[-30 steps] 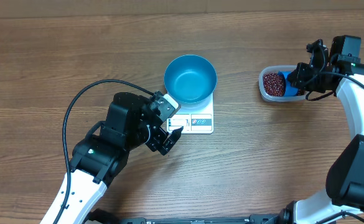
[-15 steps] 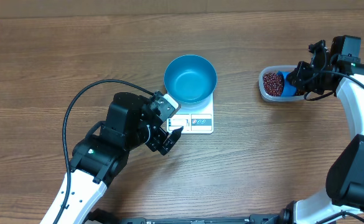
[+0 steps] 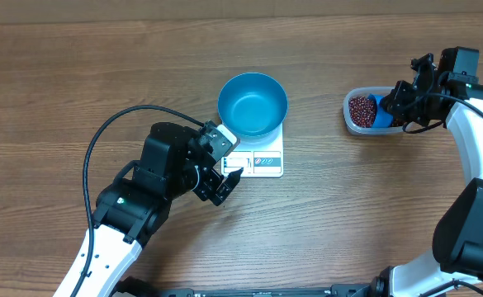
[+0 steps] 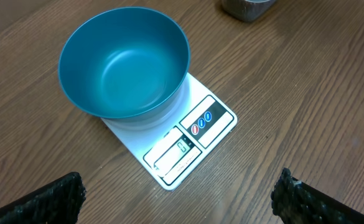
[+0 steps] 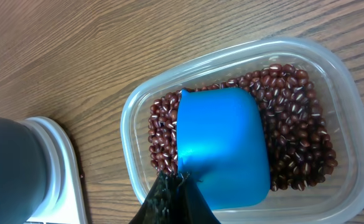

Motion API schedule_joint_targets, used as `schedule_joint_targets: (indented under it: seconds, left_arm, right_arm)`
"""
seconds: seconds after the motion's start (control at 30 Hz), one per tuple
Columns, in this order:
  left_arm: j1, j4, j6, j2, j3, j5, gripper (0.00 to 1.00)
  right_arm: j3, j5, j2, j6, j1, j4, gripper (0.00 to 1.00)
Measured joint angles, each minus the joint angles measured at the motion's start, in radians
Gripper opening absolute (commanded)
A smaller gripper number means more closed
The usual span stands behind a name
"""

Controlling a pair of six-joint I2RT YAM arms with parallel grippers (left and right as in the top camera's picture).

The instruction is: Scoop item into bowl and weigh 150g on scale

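Overhead view: a small flat white rectangular kitchen scale (image 3: 262, 162) lies on the brown wooden table (image 3: 76, 74) and serves as the reference for all positions. The round, deep, bright blue plastic bowl (image 3: 253, 104) sits on the scale's rear part, so the display and label strip along the front edge are uncovered and readable. The bowl is empty, which suggests that weighing has not begun. Well apart from the scale, on its right, stands a clear rectangular plastic tub (image 3: 348, 120) holding the small dark red-brown beans (image 3: 362, 110), on the side that the right arm serves. The right gripper (image 5: 172, 196) is closed narrowly on the handle end of a small blue plastic scoop (image 5: 222, 146). The scoop lies in the tub among the beans with its smooth outer wall toward the wrist camera; whether it has taken up any beans cannot be told. This pose fits the loading stage, ahead of any carry toward the scale. The left gripper (image 4: 178, 193) hangs just beside the scale's front-left corner, jaws spread wide and holding nothing, its wrist camera aimed at bowl and display. Judged from this, it is placed to watch the reading or steady the scale while leaving the path from the tub free.
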Motion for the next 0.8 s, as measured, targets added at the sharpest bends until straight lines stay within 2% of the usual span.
schedule_joint_targets:
  seconds: [0.37,0.8]
  left_arm:
    - [0.0,0.0,0.0,0.0,0.0,0.0,1.0]
    - [0.0,0.0,0.0,0.0,0.0,0.0,0.99]
  right_arm:
    - [0.0,-0.009,0.002,0.006,-0.002,0.001,0.04]
    - [0.0,-0.117,0.031,0.006,-0.04,0.013,0.04]
